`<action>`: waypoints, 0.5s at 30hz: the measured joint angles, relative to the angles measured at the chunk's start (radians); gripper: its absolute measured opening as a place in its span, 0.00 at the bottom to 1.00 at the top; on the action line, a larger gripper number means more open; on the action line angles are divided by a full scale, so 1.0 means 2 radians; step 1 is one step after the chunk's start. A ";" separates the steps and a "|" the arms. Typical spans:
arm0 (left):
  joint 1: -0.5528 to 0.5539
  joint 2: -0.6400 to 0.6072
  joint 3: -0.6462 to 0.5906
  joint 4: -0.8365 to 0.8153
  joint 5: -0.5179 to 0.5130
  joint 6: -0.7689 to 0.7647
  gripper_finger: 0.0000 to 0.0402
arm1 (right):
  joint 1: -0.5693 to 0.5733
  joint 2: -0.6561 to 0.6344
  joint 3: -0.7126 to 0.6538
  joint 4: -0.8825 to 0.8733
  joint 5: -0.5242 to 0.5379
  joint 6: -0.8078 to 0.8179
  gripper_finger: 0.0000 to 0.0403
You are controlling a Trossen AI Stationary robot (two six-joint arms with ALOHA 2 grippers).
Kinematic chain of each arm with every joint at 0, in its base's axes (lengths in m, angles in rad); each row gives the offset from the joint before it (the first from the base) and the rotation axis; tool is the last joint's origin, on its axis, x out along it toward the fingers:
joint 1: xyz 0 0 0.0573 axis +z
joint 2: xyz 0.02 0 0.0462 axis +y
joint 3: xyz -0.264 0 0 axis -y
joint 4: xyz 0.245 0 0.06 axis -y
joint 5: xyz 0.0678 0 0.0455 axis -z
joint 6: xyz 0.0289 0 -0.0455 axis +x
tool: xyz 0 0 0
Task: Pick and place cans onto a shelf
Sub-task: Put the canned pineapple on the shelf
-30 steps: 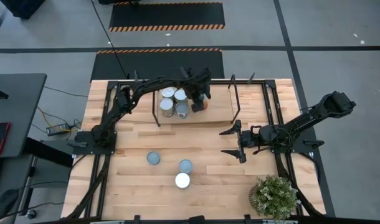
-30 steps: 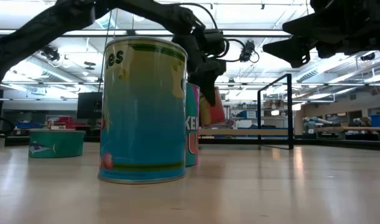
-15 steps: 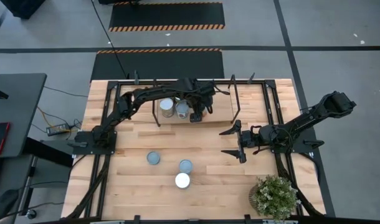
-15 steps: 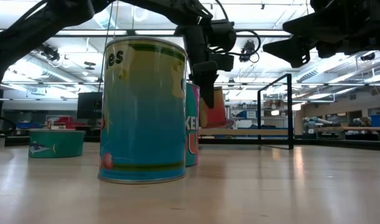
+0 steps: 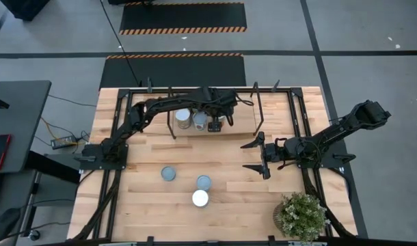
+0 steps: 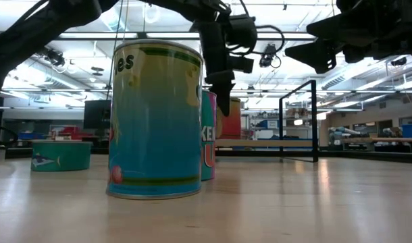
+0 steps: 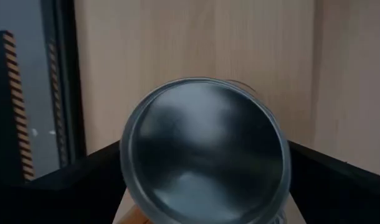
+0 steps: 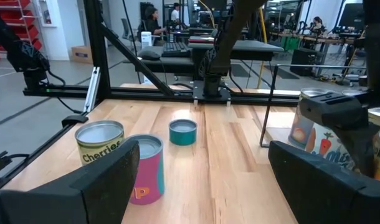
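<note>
My left gripper (image 5: 215, 121) reaches over the shelf (image 5: 239, 116) and is open around a can with an orange-red label (image 6: 232, 119) and a silver top (image 7: 205, 149). The can stands upright at the shelf board (image 6: 267, 143). Four more cans (image 5: 183, 118) (image 5: 199, 121) stand on the board beside it. Three cans rest on their bases on the table: a low teal one (image 5: 168, 173), a pink one (image 5: 204, 182) and a tall one (image 5: 200, 198). My right gripper (image 5: 260, 156) is open and empty, above the table to the shelf's right. My left gripper has the can between its two open fingers, one on each side of the can's wall just below the top rim (image 7: 129, 168). The fingers (image 6: 223, 84) come from above, pointing down. The can is upright; whether its base touches the shelf board, I cannot tell.
Thin black rod uprights (image 6: 315, 120) frame the shelf. A potted plant (image 5: 303, 215) stands at the table's near right corner. In the right wrist view the table's cans show as a "Cherries" can (image 8: 99, 142), a pink can (image 8: 144, 167) and a teal can (image 8: 182, 132).
My left gripper has moved a little toward the table's near edge, over the shelf, now open around the can. The can hung tilted before and now stands upright at the board. The arm now covers the shelf's far cans in the high view.
</note>
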 joint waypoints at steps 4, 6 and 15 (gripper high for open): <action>-0.010 0.000 0.011 -0.001 -0.031 -0.001 0.97 | 0.000 0.000 0.000 0.000 -0.001 0.000 0.90; -0.015 0.000 0.020 0.000 -0.053 -0.008 0.97 | 0.000 0.000 0.000 0.000 -0.002 0.001 0.90; -0.022 0.000 0.035 0.014 -0.078 0.017 0.97 | 0.000 0.000 0.000 0.000 -0.002 -0.001 0.90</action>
